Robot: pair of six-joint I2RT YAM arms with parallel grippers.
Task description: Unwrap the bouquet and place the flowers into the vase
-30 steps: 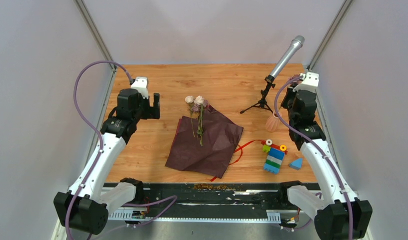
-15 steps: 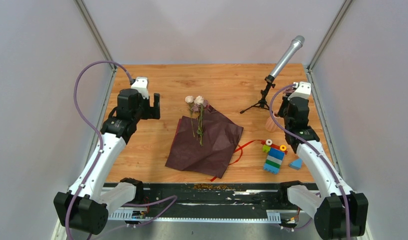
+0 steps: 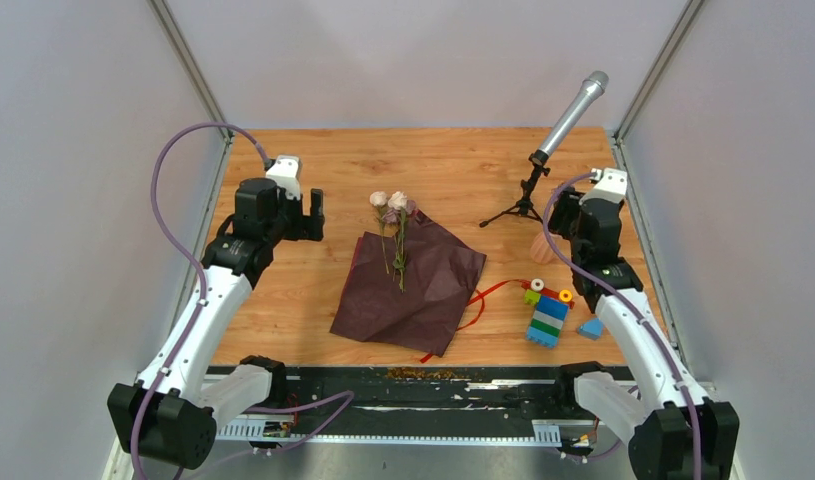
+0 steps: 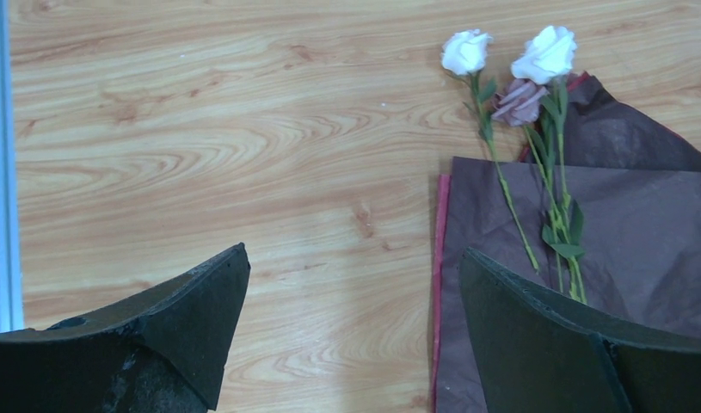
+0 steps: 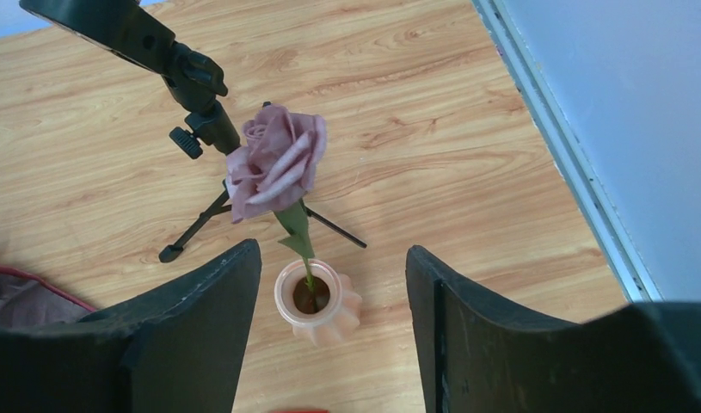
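The bouquet lies unwrapped: its maroon paper [image 3: 413,285] is spread flat mid-table. On the paper rest three flowers [image 3: 393,235], two cream heads [image 4: 465,52] and a mauve one [image 4: 519,101] on thin green stems. My left gripper [image 4: 353,251] hovers open to the left of the paper's edge, holding nothing. The peach ribbed vase [image 5: 319,301] stands at the right with one mauve rose [image 5: 276,163] upright in its mouth. Above it my right gripper [image 5: 333,249] is open, its fingers apart from both stem and vase. In the top view the right arm partly hides the vase [image 3: 541,247].
A microphone on a tripod [image 3: 558,130] stands just behind the vase. A colourful toy-brick stack [image 3: 548,315] and a blue wedge [image 3: 590,326] lie in front of it. Red ribbon [image 3: 480,300] trails from the paper's right edge. Crumbs [image 3: 423,373] sit at the front edge.
My right gripper has gone from shut to open, letting go of the mauve rose, which now stands in the vase. The right wrist shifted slightly. The left arm barely moved.
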